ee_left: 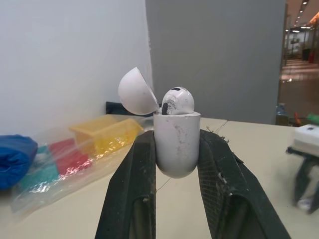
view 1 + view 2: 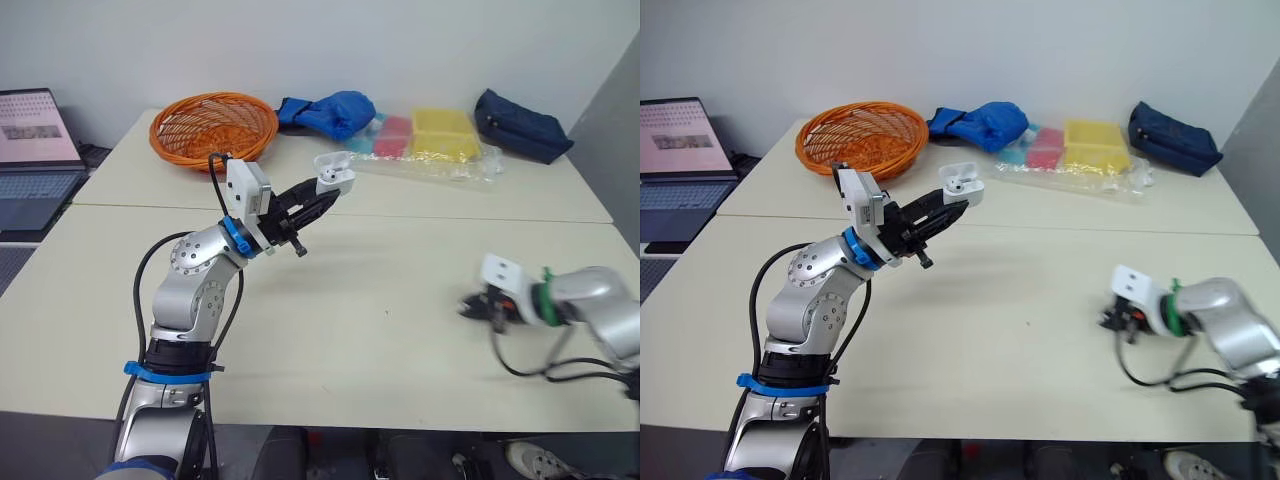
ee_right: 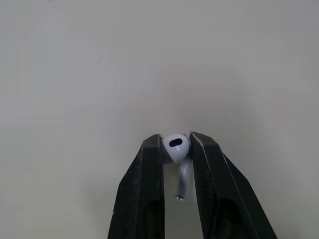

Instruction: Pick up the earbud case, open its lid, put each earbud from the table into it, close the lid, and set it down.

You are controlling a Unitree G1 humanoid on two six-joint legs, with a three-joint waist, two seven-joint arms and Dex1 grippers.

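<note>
Earbud case [image 1: 177, 144] clamped between the two black fingers of the left gripper [image 2: 322, 193], raised above the table [image 2: 380, 340] at upper centre of the head views, in front of the orange basket [image 2: 213, 126]. The fingers press on opposite sides of the case body, parted only by its width. The lid [image 1: 138, 92] stands hinged back and open. One earbud [image 1: 177, 101] sits in its socket, its rounded head protruding above the rim.

At lower right of the head views the right gripper [image 2: 472, 306] hangs low over the bare tabletop, well apart from the case. In the right wrist view its fingers are nearly closed and pinch the second earbud [image 3: 175, 145] by the head, the stem lying in the gap between them. Whether this earbud touches the table cannot be told.

Judged from this arrangement, three steps are complete: the case is picked up, the lid is opened, and the first earbud is seated. The second earbud is grasped but not yet carried across. Remaining steps are to bring the two grippers together, seat the second earbud beside the first, close the lid and set the case down.

Along the top of the frame lie a blue cloth bundle [image 2: 328, 112], a clear plastic bag [image 2: 430, 140] and a dark blue pouch [image 2: 522, 125], with a laptop [image 2: 35, 150] at upper left
</note>
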